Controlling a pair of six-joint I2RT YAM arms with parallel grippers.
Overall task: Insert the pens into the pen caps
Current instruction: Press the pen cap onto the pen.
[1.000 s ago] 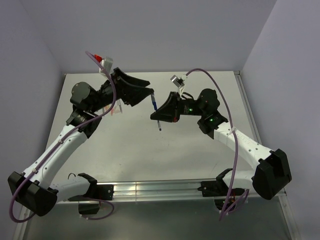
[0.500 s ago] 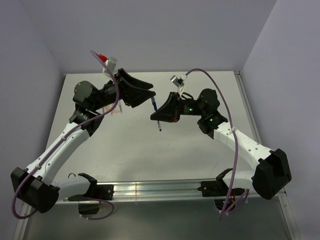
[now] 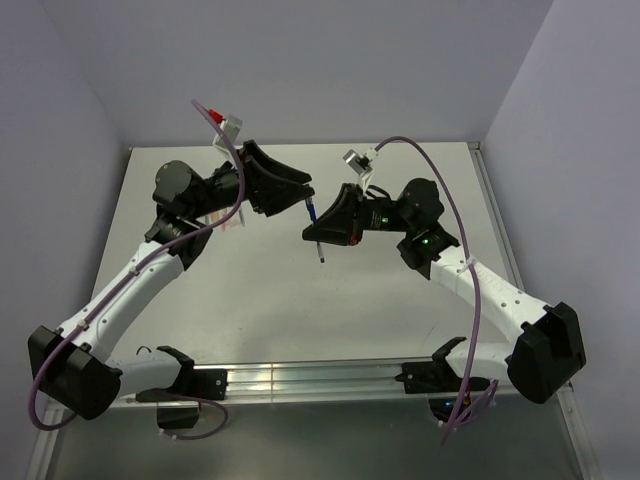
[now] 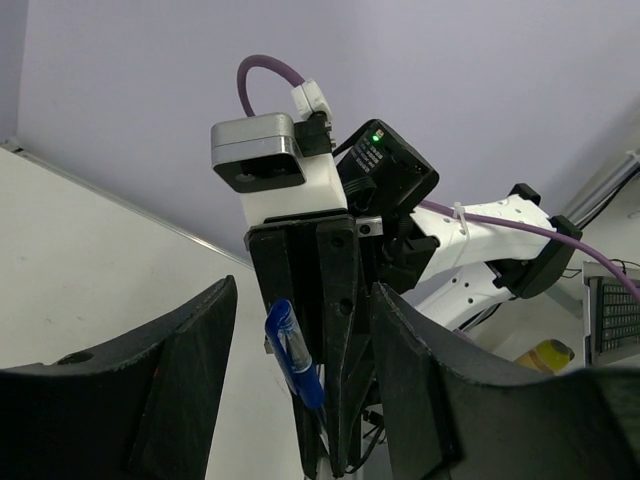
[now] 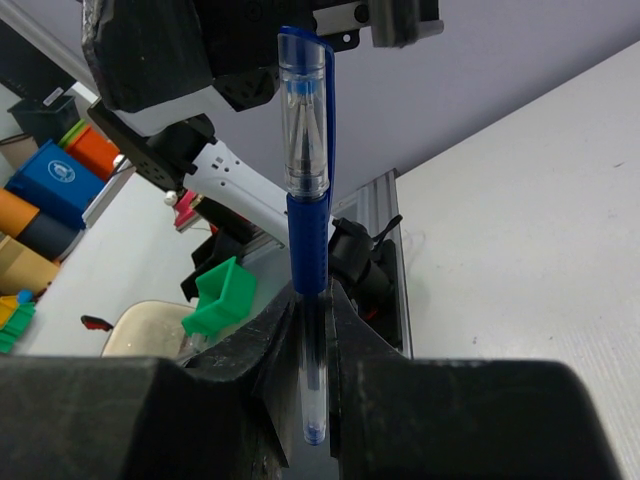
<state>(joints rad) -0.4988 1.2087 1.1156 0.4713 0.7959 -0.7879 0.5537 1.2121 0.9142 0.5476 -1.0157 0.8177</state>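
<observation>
My right gripper (image 3: 318,234) is shut on a blue pen (image 5: 309,250) and holds it upright above the table, clear barrel end down. A blue and clear pen cap (image 5: 304,120) sits over the pen's upper end, with the tip visible inside it. The pen also shows in the top view (image 3: 314,226). My left gripper (image 3: 305,196) is open, its fingers (image 4: 180,380) on either side of the cap (image 4: 293,352) without touching it. In the left wrist view, the right gripper (image 4: 330,460) rises between my left fingers.
A few thin pink and orange pens (image 3: 232,220) lie on the grey table (image 3: 400,310) behind the left arm. Metal rails (image 3: 300,378) run along the near edge. Off-table clutter such as a green bin (image 5: 225,295) shows in the right wrist view.
The left arm's wrist and elbow have shifted slightly right and up, with its open fingers staying at the cap. The right gripper and pen have barely moved.
</observation>
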